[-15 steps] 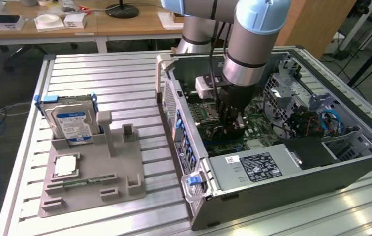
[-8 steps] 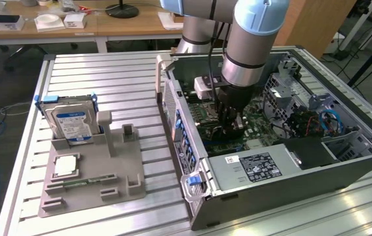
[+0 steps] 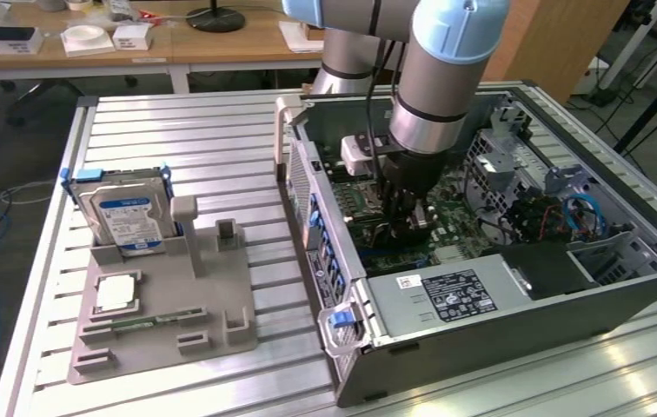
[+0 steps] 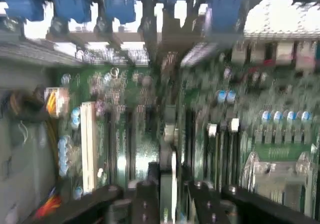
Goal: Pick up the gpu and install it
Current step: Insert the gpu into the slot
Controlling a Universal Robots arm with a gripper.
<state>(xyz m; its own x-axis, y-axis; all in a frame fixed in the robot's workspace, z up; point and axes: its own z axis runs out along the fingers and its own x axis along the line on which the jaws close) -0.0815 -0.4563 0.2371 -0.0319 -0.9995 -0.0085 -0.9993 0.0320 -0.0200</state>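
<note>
A: Edges, room?

B: On the exterior view's left, a grey plastic fixture tray (image 3: 155, 339) and a silver blue-labelled hard drive (image 3: 129, 217) are set well apart from the open dark metal computer case (image 3: 607, 287). The case walls are close around the grey arm (image 3: 445, 78).

A: Pose?

B: The arm is pointed straight down and the gripper (image 3: 408, 217) is sunk into the case.

A: Wrist view?

B: The thin gpu (image 4: 169, 149) is seen edge-on, clamped between the black fingers (image 4: 145, 199) over the green motherboard (image 4: 125, 109).
</note>
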